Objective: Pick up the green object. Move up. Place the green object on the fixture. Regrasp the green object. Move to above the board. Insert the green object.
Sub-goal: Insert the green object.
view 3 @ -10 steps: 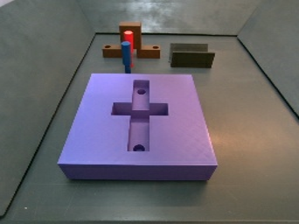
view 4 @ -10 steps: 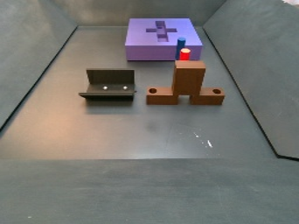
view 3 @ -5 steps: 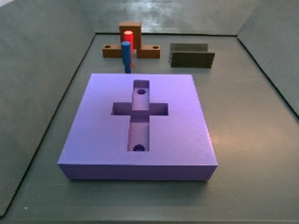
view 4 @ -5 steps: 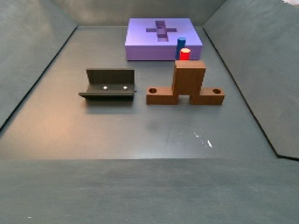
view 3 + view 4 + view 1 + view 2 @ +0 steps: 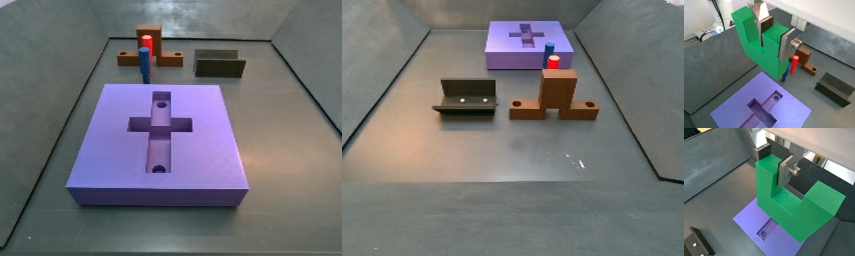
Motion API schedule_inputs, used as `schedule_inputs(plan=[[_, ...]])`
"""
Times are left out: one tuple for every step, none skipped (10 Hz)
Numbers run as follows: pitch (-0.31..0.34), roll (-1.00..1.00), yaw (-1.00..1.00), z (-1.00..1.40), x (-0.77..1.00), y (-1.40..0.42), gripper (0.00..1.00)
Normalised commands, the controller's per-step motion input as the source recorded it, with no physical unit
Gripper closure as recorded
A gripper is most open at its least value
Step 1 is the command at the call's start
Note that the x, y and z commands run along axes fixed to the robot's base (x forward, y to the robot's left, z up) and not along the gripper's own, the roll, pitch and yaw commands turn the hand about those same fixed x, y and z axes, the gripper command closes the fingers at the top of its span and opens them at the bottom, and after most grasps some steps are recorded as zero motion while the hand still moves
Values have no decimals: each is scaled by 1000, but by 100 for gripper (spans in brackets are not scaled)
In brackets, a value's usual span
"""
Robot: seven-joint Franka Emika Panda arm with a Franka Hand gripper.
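In both wrist views my gripper (image 5: 775, 40) (image 5: 774, 163) is shut on the green object (image 5: 759, 50) (image 5: 787, 203), clamping one of its two upright prongs between the silver fingers. It hangs high above the purple board (image 5: 764, 105) (image 5: 753, 220), whose cross-shaped slot shows below it. Both side views show the board (image 5: 160, 140) (image 5: 529, 45) bare on top, with neither gripper nor green object in frame. The dark fixture (image 5: 221, 63) (image 5: 466, 97) (image 5: 834, 87) stands on the floor apart from the board, with nothing on it.
An orange-brown stand (image 5: 150, 45) (image 5: 556, 100) (image 5: 807, 62) sits near the board with a red peg (image 5: 146, 42) (image 5: 553, 62) (image 5: 793, 65) and a blue cylinder (image 5: 144, 62) (image 5: 784, 76). Grey walls enclose the floor.
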Motion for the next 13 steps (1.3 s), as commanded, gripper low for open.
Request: schedule_inputs(plan=[[0, 0, 0, -66, 0, 0, 100], [0, 0, 0, -69, 0, 0, 100], [0, 0, 0, -66, 14, 0, 100], [0, -6, 0, 0, 0, 0, 100], [0, -79, 0, 0, 0, 0, 100], [0, -144, -137, -420, 43, 0, 100], [-47, -234, -143, -649, 0, 3, 100], [-30, -230, -114, -669, 3, 0, 100], [0, -221, -91, -686, 94, 0, 100], [0, -234, -83, -637, 94, 20, 100], [0, 0, -3, -426, 100, 0, 100], [-33, -74, 0, -477, 171, -6, 100], [-69, -186, 3, -474, 286, -74, 100]])
